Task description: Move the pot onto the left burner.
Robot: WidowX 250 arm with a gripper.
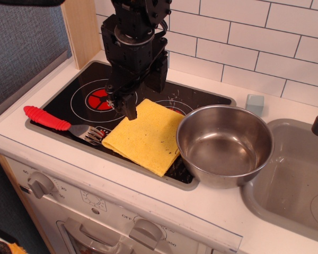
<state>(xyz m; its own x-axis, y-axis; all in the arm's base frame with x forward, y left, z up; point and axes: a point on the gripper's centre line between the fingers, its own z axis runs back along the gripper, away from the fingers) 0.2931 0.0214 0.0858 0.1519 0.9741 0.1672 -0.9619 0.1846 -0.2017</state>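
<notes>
At the right end of the black glass cooktop (74,100), the pot (224,144) is seen standing upright and empty, its left part over the glass and its right part over the white counter (286,98) just beside the grey sink (297,180). Its rolled rim is touched on the left by the yellow cloth (146,135), which is spread flat over the middle of the cooktop and covers most of the right burner (172,106), of which only faint white rings and part of the red centre are visible beyond the cloth's far edge. The left burner (95,98), with its white rings and red segmented centre, is found well apart from the pot, on the far left part of the glass, and is partly hidden by the gripper (122,108). The gripper is held low over the right side of that burner, just beside the cloth's far-left corner; its fingers are open, clearly apart with nothing between them. Near the front left edge of the cooktop a utensil with a red handle (46,118) is laid flat, its metal head touching the cloth's left corner. A small pale blue block (255,103) is seen on the counter against the white tiled wall (254,32), behind the pot. White knobs (40,183) are visible on the front panel below.
</notes>
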